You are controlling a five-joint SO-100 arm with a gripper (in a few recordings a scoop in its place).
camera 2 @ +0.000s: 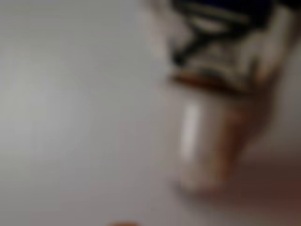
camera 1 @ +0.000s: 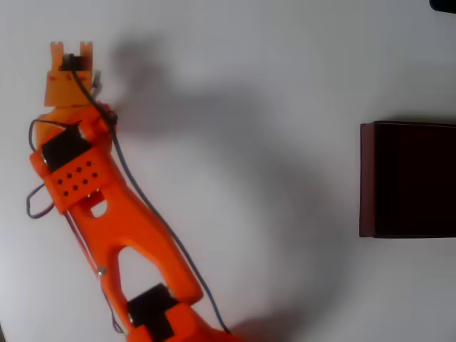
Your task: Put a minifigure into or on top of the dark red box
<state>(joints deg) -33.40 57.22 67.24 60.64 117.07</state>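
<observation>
In the overhead view my orange arm reaches to the table's far left, and its gripper (camera 1: 71,63) points straight down, so the fingers are hidden under the wrist. A tiny grey bit of the minifigure (camera 1: 97,80) peeks out just right of the gripper. In the wrist view the minifigure (camera 2: 211,136) looms very close and blurred, whitish with dark marks, in the right half of the picture. Whether the fingers touch it cannot be made out. The dark red box (camera 1: 366,178) with its nearly black inside sits far off at the right edge.
The white table (camera 1: 271,235) stretches bare between the arm and the box. The arm's shadow falls across the middle. A dark object (camera 1: 443,4) pokes in at the top right corner.
</observation>
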